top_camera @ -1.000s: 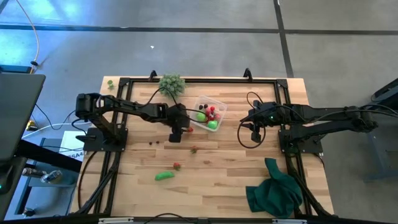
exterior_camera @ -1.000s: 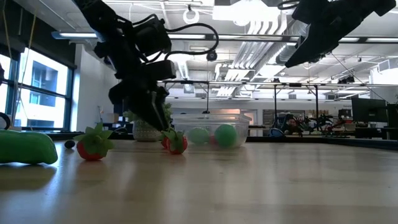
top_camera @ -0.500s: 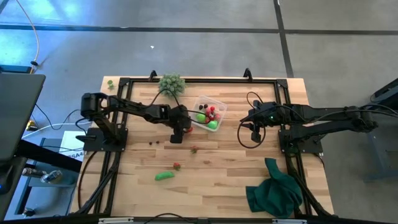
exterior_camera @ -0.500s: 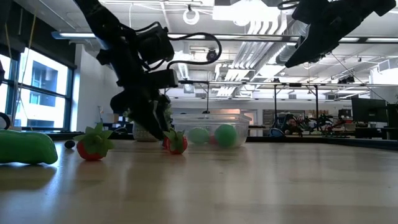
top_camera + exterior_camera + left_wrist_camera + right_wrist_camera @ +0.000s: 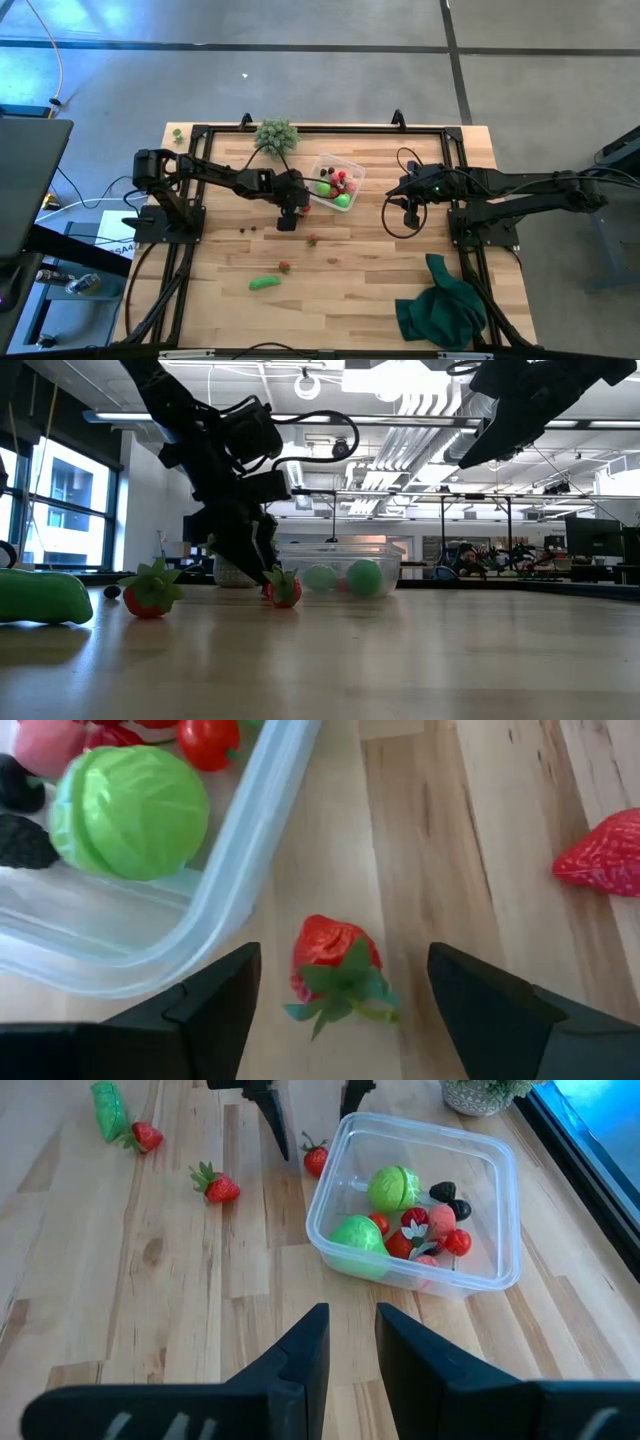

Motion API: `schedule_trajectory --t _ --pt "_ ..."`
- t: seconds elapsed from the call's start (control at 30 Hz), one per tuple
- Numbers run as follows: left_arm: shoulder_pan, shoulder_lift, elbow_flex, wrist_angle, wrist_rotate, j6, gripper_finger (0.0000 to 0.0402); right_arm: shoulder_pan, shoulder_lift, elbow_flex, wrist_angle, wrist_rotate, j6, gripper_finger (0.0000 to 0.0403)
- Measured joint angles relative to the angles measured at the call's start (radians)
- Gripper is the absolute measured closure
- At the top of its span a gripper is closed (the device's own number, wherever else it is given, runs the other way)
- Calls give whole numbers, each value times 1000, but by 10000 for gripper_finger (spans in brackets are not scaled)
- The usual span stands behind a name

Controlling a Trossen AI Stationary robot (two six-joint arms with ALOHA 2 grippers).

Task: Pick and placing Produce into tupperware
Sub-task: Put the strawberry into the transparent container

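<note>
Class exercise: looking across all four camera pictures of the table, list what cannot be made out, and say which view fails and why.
- Small dark specks on the table, high view: too small to identify.
- Contents of the tupperware, low view: only two green balls show clearly; its wall and the left gripper blur or hide the rest.
- Strawberry, left wrist view: cut off by the picture's edge.
- Right gripper, high view: its fingers are too small to tell apart.
</note>
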Motion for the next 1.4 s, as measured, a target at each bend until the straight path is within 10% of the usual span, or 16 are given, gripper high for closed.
schedule_trajectory --t 0.8,1.4 --pt "0 40 0 54 5 -49 127 0 0 0 0 -4 0 327" --pt "0 40 0 51 12 -60 216 0 0 0 0 -3 0 327"
